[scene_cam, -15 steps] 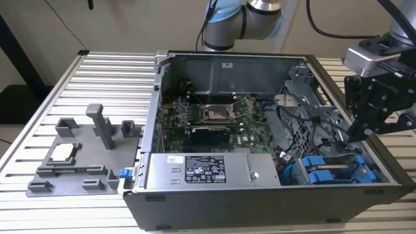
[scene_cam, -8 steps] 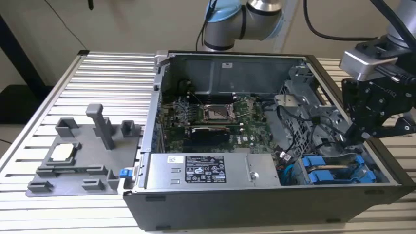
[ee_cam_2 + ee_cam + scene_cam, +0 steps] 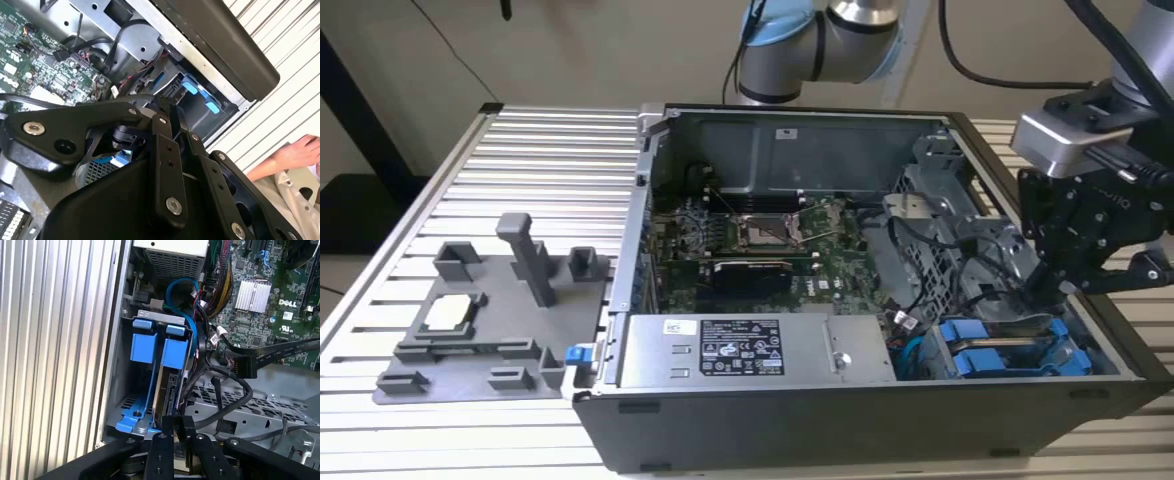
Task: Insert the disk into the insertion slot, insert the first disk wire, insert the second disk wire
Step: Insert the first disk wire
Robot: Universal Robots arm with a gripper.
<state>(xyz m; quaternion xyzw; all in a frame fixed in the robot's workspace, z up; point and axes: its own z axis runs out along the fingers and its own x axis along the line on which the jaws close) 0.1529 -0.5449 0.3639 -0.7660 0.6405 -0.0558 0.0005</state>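
Observation:
In the first wrist view the disk (image 3: 165,390) stands on edge in the insertion slot (image 3: 122,390) of the open computer case, its blue carrier front (image 3: 175,352) facing away from me. My gripper (image 3: 176,424) is shut on a black wire's end. A second blue-fronted drive carrier (image 3: 142,346) sits right beside the disk. A loose black wire with a flat plug (image 3: 243,369) hangs close by, and a blue wire (image 3: 177,285) loops behind the bay. In the exterior view my gripper (image 3: 1051,295) reaches down into the case's near corner at that view's right, just above the blue carriers (image 3: 983,348).
The motherboard (image 3: 761,235) and the power supply (image 3: 740,350) fill the case (image 3: 854,410). A grey fixture plate (image 3: 487,320) lies on the slatted table at the exterior view's left. Black cables (image 3: 220,390) crowd the drive cage. A person's hand (image 3: 295,152) rests outside the case.

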